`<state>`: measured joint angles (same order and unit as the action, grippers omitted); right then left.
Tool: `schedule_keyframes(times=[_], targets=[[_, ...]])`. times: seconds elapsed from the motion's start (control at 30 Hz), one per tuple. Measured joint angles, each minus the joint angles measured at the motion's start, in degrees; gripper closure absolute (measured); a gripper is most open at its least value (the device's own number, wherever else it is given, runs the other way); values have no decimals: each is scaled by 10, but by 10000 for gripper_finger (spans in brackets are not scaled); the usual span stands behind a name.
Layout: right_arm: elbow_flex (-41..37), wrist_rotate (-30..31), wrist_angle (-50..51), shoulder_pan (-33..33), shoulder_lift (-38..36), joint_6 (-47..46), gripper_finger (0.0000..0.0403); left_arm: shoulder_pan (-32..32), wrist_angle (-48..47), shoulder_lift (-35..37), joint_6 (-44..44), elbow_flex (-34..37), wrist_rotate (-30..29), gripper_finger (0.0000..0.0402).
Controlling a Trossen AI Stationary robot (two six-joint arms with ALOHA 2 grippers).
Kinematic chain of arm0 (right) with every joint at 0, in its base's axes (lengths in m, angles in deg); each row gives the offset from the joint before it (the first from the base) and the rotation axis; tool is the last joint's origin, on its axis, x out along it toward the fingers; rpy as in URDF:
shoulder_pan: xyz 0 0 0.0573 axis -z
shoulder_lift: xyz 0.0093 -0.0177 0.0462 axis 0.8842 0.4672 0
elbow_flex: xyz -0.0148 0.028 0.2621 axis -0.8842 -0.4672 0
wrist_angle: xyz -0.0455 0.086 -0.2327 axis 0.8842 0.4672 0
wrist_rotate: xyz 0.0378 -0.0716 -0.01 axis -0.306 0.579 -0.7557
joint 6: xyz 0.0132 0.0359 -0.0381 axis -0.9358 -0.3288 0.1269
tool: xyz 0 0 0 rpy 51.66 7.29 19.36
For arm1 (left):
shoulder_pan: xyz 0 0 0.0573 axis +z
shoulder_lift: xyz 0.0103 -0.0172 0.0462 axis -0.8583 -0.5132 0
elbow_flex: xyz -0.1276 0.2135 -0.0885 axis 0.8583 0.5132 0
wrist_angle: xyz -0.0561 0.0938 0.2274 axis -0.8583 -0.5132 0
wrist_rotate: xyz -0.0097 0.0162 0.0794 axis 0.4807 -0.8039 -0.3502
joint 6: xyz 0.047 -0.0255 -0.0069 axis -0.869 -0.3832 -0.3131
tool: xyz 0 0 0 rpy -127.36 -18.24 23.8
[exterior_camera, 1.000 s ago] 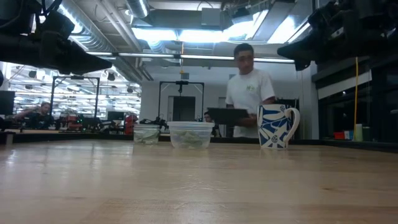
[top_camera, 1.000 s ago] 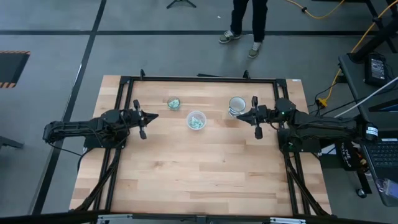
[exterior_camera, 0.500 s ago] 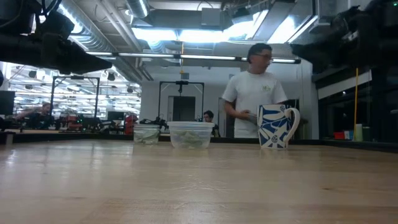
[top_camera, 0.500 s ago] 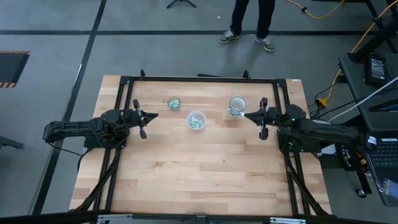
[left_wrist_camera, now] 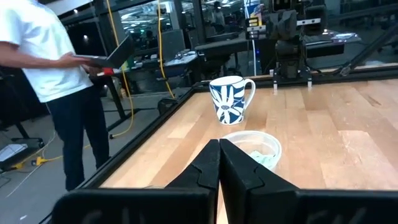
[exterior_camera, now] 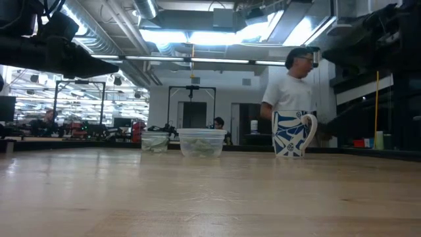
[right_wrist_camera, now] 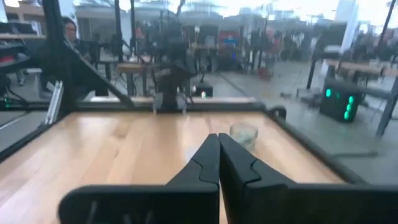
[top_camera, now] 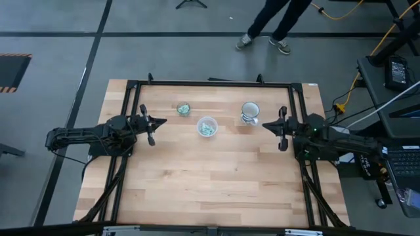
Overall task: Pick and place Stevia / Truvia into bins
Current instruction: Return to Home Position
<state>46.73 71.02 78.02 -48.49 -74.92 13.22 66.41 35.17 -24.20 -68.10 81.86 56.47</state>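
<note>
Your right gripper (top_camera: 268, 124) hung clenched on nothing, the mug (top_camera: 249, 111) just ahead of its tips, so you needed to draw straight back and level, clear of it. The left gripper (top_camera: 161, 122) waited pinched shut, empty. The Stevia sachets (top_camera: 207, 129) lay in the wider cup (top_camera: 207, 122) between both grippers and the little clear cup (top_camera: 184, 108) ahead of the left; a person (top_camera: 275, 19) walked far beyond

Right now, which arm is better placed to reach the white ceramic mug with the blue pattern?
Right. The right gripper is close beside the white, blue-patterned mug; the left gripper is farther off, with the wide translucent cup between.
</note>
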Motion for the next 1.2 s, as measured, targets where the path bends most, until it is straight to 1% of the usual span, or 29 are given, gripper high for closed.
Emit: schedule_keyframes(times=[0.13, 0.43, 0.6, 0.67, 0.8, 1.2], targets=[[0, 2, 0, -8, -18, 18, 403, 0, 0, 0, 4, 0, 3, 400], [-2, -7, -1, -8, -18, 34, 403, -1, 0, 0, 50, 0, 19, 400], [-30, -9, -35, -8, -19, 41, 403, -1, 0, 0, 55, 0, 19, 394], [-30, -17, -37, -8, -19, 33, 403, -1, 0, 0, 54, 0, 19, 394], [-30, -55, -40, -8, -19, 17, 400, -1, 0, 0, 54, 0, 19, 396], [-30, -54, -32, -8, -19, -2, 386, -1, 0, 0, 54, 0, 17, 397]])
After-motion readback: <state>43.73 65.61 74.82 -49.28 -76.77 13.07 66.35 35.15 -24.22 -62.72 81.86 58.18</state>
